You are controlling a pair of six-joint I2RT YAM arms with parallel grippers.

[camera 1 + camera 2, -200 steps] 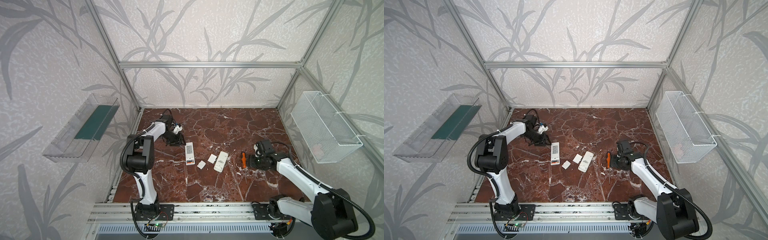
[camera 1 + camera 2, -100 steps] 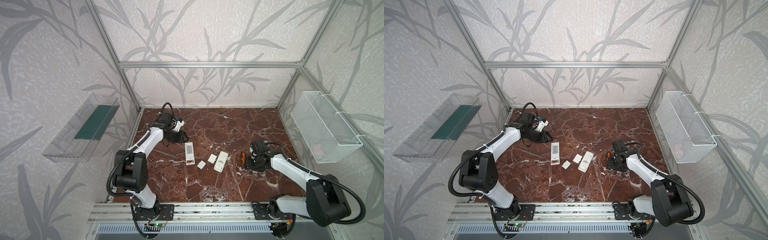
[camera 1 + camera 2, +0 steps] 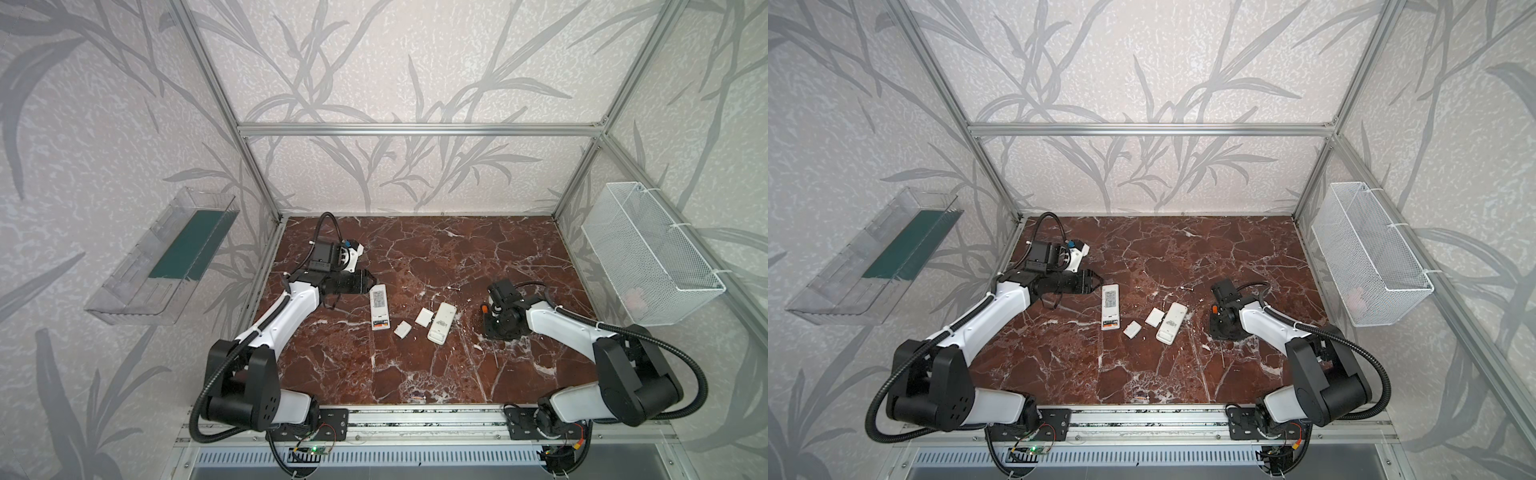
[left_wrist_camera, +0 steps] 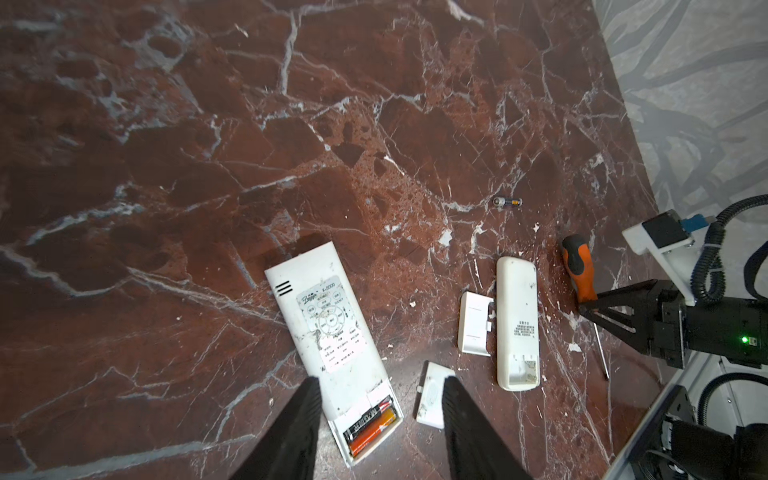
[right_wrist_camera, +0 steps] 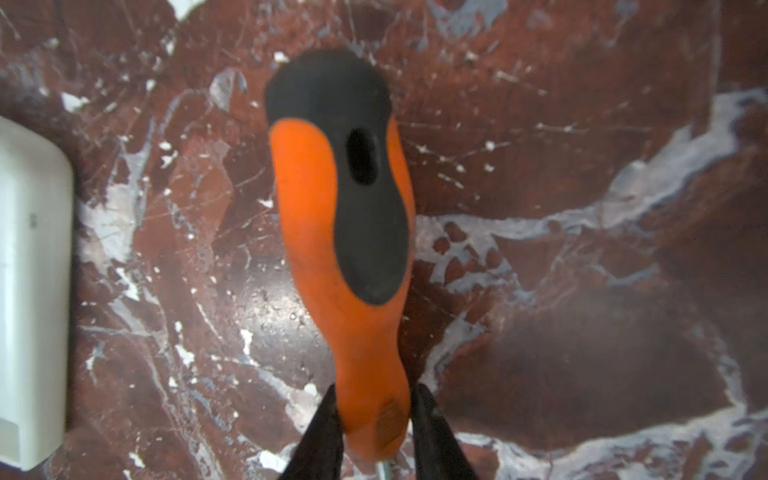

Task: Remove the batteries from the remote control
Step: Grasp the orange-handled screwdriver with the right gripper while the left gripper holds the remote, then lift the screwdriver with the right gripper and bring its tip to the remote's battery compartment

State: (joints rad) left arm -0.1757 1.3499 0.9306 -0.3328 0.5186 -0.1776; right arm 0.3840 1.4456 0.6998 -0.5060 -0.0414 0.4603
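A white remote control (image 4: 328, 328) lies face down with its end compartment open. Inside are the batteries, one dark and one orange (image 4: 370, 424). My left gripper (image 4: 380, 401) hovers open over that end, its fingers apart on either side, touching nothing. In both top views it (image 3: 368, 280) sits just behind the remote (image 3: 379, 309). A loose battery (image 4: 507, 202) lies on the marble further back. My right gripper (image 5: 374, 415) is shut on the neck of the orange-and-black screwdriver (image 5: 345, 228), which lies on the floor.
A second white remote (image 4: 517, 320) lies face down with an empty compartment. Two small white covers (image 4: 473, 324) (image 4: 432, 401) lie beside it. A wire basket (image 3: 648, 257) hangs on the right wall, a clear tray (image 3: 166, 257) on the left wall.
My right gripper closed on the screwdriver handle. The left arm lifted its gripper near the remote with the batteries.
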